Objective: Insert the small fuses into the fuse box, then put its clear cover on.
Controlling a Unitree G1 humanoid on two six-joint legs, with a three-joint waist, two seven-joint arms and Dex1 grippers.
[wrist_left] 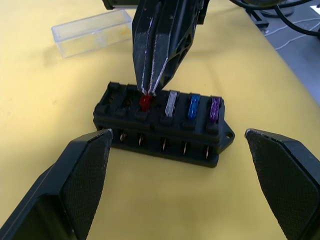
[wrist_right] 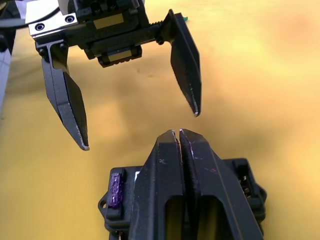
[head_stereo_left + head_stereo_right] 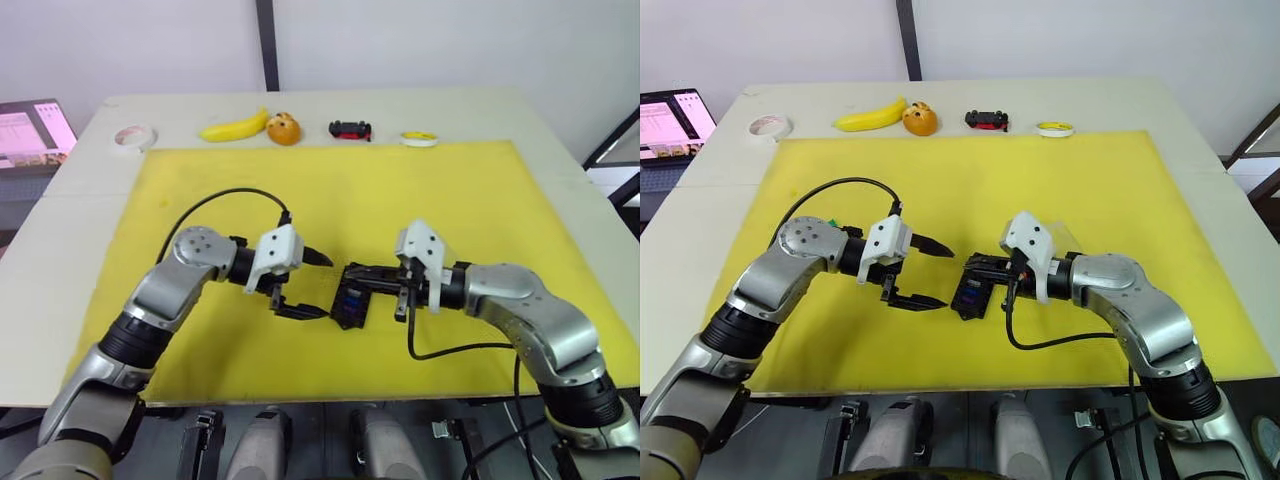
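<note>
Behind the fuse box [image 1: 162, 122], the clear cover [image 1: 92, 32] lies.

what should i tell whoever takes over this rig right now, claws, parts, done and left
Right claw: shut on the red fuse, pressing it into a slot of the fuse box.
Left claw: open, empty, hanging just beside the box.
Fuse box sits mid yellow mat, between the two claws.
Done: grey fuse, blue fuse and purple fuse are seated in the row.
Left: finish seating the red one; the two slots next to it look empty, and the far row cannot be judged. Then fit the clear cover, which lies on the mat beyond the box.
</note>
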